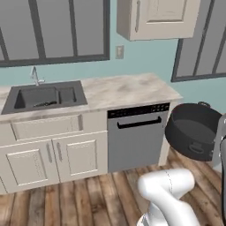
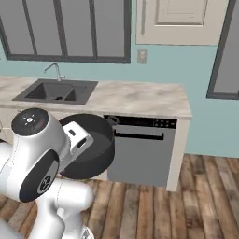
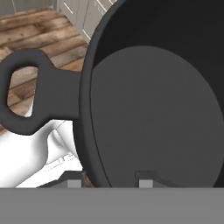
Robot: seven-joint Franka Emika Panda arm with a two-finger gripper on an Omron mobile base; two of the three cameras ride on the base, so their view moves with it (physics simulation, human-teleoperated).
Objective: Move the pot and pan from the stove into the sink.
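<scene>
One pot [image 1: 194, 130], dark grey, up in the air and tilted so its open mouth faces the base cameras; it hangs in front of the dishwasher [image 1: 134, 137], well off the table [image 1: 128, 90] and above the wood floor [image 1: 88, 198]. Tool [image 3: 110, 180] is narrow and clamped on the pot's rim: in the hand view one fingertip [image 3: 75, 180] sits outside the wall, the other inside, wall between them. One loop handle [image 3: 28, 98] sticks out to the left in that view; a second small handle shows on the far rim in the left base view. One sink [image 1: 44, 96] set in the table, left of the dishwasher, with one faucet [image 1: 36, 76] behind it; a thin dark object lies in the basin, too small to say what it is. Pot is well apart from the sink, to its right and lower. Under the sink: two cabinet doors [image 1: 55, 160]. On the wall: one outlet [image 1: 119, 51], one upper cabinet [image 1: 156, 17], dark-framed windows on both sides.
</scene>
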